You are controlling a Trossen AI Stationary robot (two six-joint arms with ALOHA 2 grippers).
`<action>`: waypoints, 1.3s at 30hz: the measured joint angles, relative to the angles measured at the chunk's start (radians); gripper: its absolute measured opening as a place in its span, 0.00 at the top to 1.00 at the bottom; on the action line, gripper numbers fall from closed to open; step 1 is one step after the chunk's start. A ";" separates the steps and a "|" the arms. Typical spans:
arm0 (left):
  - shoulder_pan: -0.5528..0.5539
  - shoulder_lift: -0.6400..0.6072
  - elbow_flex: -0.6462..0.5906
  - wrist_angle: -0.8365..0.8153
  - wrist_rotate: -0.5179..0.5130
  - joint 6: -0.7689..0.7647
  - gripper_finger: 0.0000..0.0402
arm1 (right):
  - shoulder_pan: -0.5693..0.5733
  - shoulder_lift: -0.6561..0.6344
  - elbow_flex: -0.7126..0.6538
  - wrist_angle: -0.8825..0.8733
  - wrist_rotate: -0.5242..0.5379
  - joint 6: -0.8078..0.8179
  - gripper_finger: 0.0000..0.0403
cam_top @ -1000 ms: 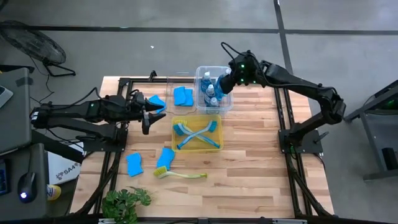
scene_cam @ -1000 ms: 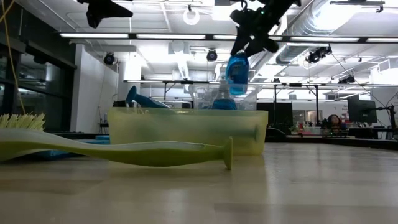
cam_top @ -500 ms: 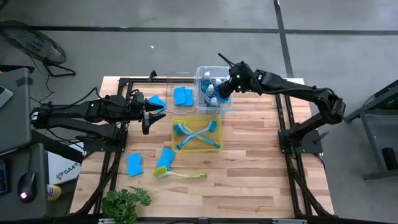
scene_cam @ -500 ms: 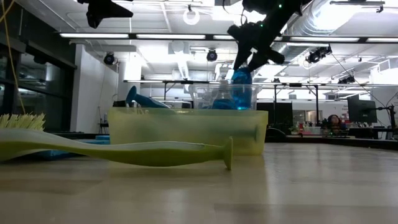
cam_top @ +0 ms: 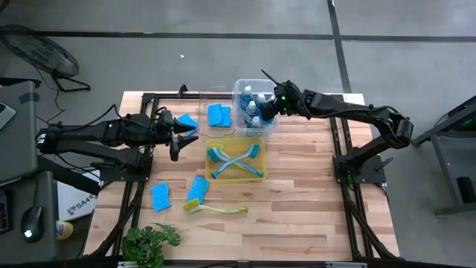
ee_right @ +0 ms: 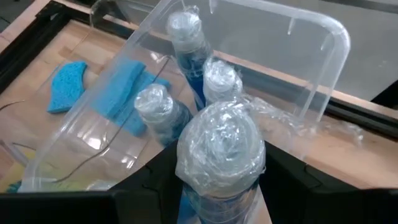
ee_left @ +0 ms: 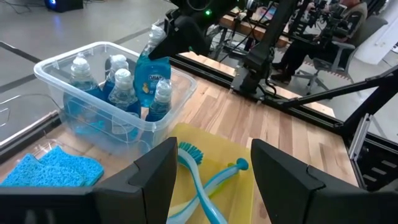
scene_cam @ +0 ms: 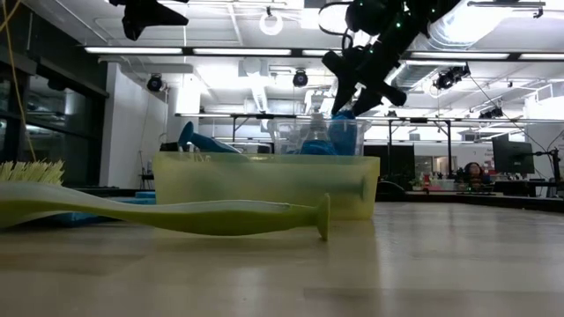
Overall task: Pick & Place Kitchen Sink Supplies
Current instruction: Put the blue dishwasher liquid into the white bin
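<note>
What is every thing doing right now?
right gripper: shut on a bottle, lowering it into the clear bin
bottle: held tilted, partly inside the bin
clear bin: holds other bottles, upright
yellow bin: holds three brushes, two of them crossed
yellow-green brush: lying on the table
left gripper: open, empty, waiting

The wooden tabletop carries a clear bin at the upper middle; a yellow bin below it; two blue sponges and a yellow-green brush at lower left; a leafy plant at the bottom edge.
</note>
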 joint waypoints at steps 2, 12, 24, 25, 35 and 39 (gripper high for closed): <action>0.000 0.000 0.000 0.000 -0.002 0.000 0.50 | 0.002 0.000 -0.014 0.016 -0.007 0.000 0.59; 0.000 0.000 0.001 -0.001 -0.005 0.000 0.50 | 0.013 0.000 -0.095 0.115 -0.007 -0.018 0.59; 0.000 0.000 0.001 -0.001 -0.006 0.000 0.50 | 0.012 0.005 -0.101 0.148 -0.002 -0.063 0.59; 0.000 0.000 0.001 -0.001 -0.006 -0.001 0.50 | 0.012 0.006 -0.101 0.148 -0.007 -0.067 0.59; 0.000 0.000 0.001 -0.001 -0.006 -0.001 0.50 | 0.013 0.032 -0.101 0.163 -0.056 -0.091 0.59; 0.000 0.000 0.001 -0.001 -0.006 -0.001 0.50 | 0.014 0.032 -0.101 0.170 -0.060 -0.125 0.59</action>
